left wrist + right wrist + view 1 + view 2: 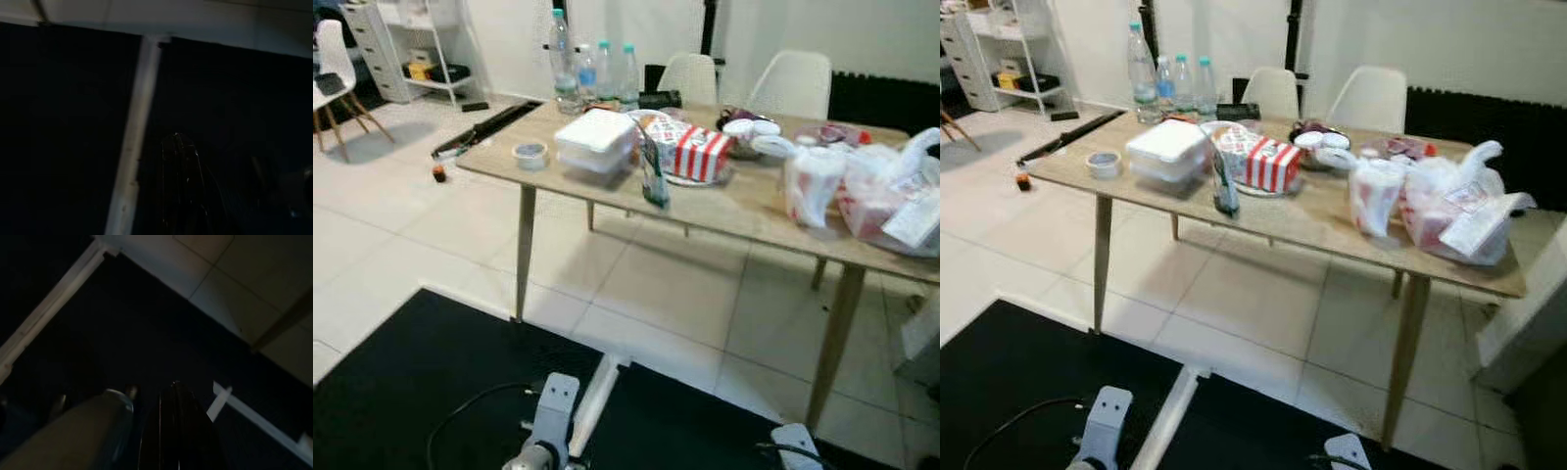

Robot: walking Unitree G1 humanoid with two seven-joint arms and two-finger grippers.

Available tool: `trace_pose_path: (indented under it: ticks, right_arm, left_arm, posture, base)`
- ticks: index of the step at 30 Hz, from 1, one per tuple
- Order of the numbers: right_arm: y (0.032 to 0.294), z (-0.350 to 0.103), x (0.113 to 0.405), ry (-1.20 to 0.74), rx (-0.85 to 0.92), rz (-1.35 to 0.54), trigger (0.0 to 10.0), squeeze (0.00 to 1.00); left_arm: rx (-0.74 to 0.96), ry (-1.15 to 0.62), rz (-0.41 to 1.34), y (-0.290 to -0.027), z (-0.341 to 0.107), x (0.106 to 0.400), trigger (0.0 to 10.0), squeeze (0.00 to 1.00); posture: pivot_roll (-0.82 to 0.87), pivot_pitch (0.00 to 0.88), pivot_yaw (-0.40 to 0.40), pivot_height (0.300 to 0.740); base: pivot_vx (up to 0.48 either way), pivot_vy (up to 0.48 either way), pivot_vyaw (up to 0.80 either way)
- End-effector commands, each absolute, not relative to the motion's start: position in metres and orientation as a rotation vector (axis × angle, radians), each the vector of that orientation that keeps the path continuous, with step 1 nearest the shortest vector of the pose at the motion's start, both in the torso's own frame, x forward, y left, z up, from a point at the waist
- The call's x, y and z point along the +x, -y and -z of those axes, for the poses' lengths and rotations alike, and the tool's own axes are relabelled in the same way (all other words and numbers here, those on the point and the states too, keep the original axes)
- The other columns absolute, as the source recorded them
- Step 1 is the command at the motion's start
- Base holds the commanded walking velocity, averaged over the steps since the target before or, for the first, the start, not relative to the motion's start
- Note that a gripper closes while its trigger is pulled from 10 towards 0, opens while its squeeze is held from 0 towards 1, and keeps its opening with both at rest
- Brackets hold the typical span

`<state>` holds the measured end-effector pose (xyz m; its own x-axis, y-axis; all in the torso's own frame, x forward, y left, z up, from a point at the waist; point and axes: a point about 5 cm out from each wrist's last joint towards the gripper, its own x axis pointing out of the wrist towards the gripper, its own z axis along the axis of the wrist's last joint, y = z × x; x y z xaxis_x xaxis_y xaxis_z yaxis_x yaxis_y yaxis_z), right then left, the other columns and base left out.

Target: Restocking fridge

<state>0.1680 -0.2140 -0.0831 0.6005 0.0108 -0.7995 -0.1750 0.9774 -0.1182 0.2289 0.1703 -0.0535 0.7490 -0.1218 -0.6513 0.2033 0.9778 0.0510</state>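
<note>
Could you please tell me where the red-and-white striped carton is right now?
In the eye views, the red-and-white striped carton sits mid-table on the light wooden table, just right of the white foam clamshell box and left of the white plastic bags.

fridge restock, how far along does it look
The groceries lie on the wooden table: water bottles, a white foam box, a red-striped carton and plastic bags. Nothing is in hand: both arms hang low over the black mat, the left tool and right tool pointing at the floor. This fits groceries awaiting the fridge, or leftovers from it.
</note>
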Motion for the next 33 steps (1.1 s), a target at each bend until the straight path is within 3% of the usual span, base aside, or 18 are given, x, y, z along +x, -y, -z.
trace_pose_path:
  ticks: [1, 17, 33]
  right_arm:
    - [0.215, 0.086, 0.162, -0.938, -0.189, -0.095, 10.0, 0.00]
    - [0.202, 0.091, 0.153, -0.947, -0.168, -0.081, 10.0, 0.00]
    - [0.208, 0.092, 0.147, -0.948, -0.170, -0.079, 10.0, 0.00]
  left_arm:
    - [0.124, -0.717, 0.181, -0.172, 0.055, 0.226, 10.0, 0.00]
    - [0.137, -0.724, 0.201, -0.172, 0.056, 0.225, 10.0, 0.00]
    - [0.143, -0.722, 0.210, -0.172, 0.055, 0.226, 10.0, 0.00]
  posture:
    - [-0.05, 0.033, 0.034, 0.726]
    - [-0.05, 0.023, 0.050, 0.726]
    - [-0.05, 0.012, 0.052, 0.726]
  base:
    - [0.274, 0.000, -0.80]
    - [0.272, 0.000, -0.79]
    - [0.266, 0.000, -0.06]
